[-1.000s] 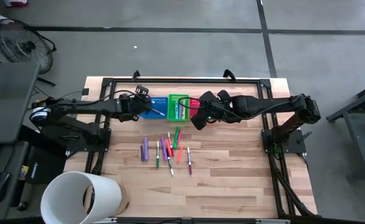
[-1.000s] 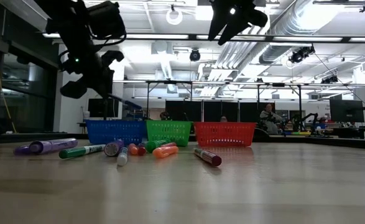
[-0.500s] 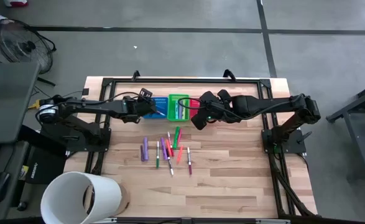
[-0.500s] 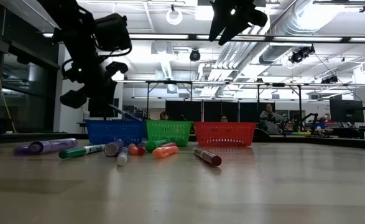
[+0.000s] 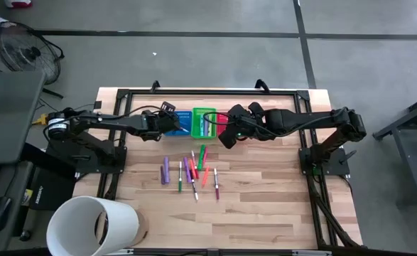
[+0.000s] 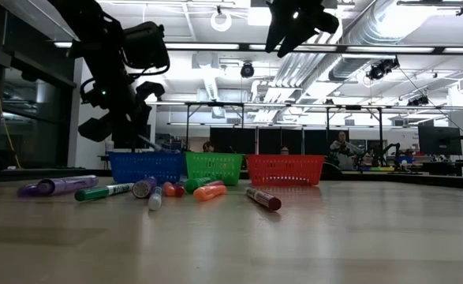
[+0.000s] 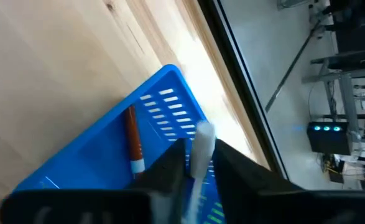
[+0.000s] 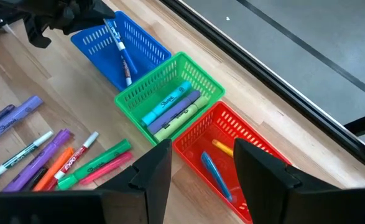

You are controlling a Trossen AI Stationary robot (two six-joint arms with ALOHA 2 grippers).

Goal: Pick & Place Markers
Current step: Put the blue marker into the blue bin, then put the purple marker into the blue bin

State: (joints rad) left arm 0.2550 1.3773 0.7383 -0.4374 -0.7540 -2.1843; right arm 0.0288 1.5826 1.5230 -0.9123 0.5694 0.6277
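My left gripper hangs over the blue basket, slanting down, with a pale marker upright between its fingers. The right wrist view shows this marker as blue, with its lower end inside the blue basket. An orange marker lies in that basket. My right gripper is open, high above the green basket and the red basket, which both hold markers. Several markers lie loose on the wood, nearer than the baskets. My left gripper has the marker's upper part between its two fingers, which come slanting down from the table's left. A thin strip of blue shows between one finger and the marker. Whether the other finger touches it I cannot tell. The marker's lower end rests in the basket.
A black frame rail runs along the table's far edge behind the baskets. A white tub stands at the near left corner. Bare wood lies on the near right. People sit far back in the room.
My left gripper has moved down, over the blue basket, taking the marker with it. The marker's lower end now sits inside the basket.
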